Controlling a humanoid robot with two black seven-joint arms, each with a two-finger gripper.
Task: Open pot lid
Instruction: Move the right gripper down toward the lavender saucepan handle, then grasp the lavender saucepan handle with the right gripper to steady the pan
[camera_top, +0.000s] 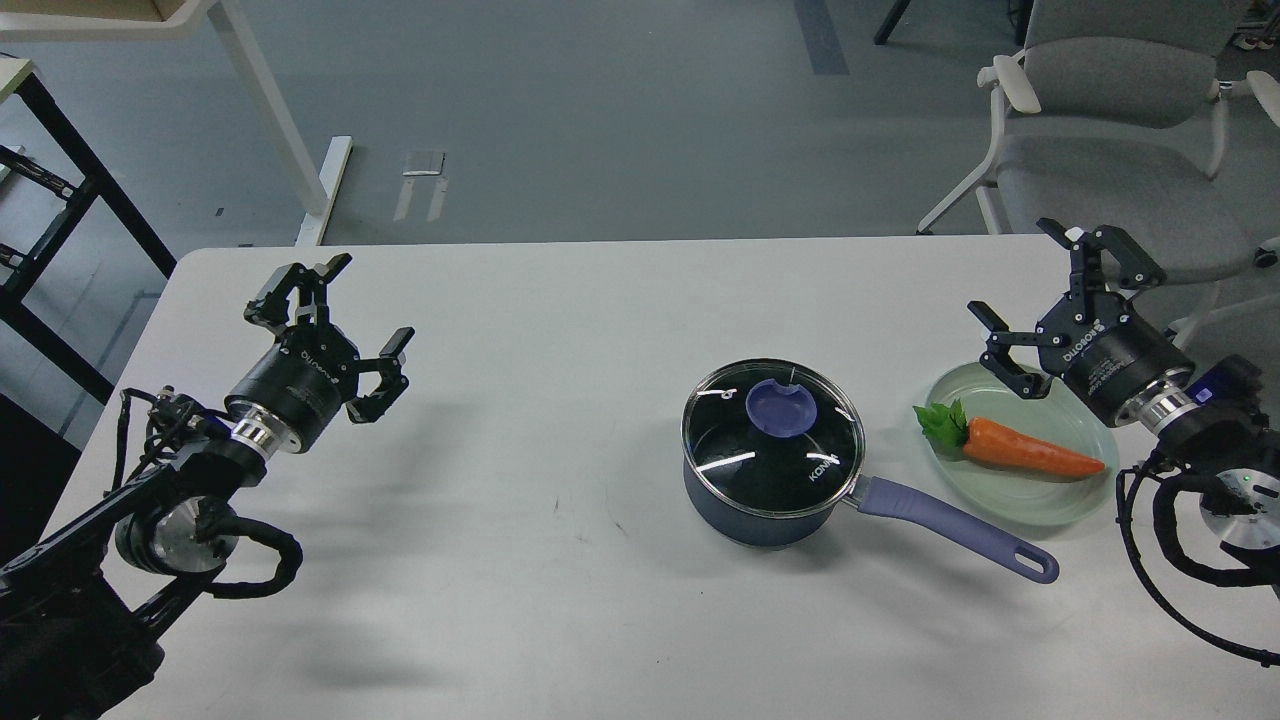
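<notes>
We find the lid (772, 428) seated on the pot (760, 505) at centre-right of the table (520, 560). Our left hand (352, 318) and right hand (1040, 300) stand wide, empty, well apart from it, presumably awaiting approach.

The pot (755, 500) is dark navy with a black inside and a lavender-purple handle, and its clear lid (772, 437) has a metal rim, a purple-blue knob and white lettering. An orange carrot (1030, 449) with green leaves lies on a pale green plate (1040, 500). The bench (500, 560) is white.
</notes>
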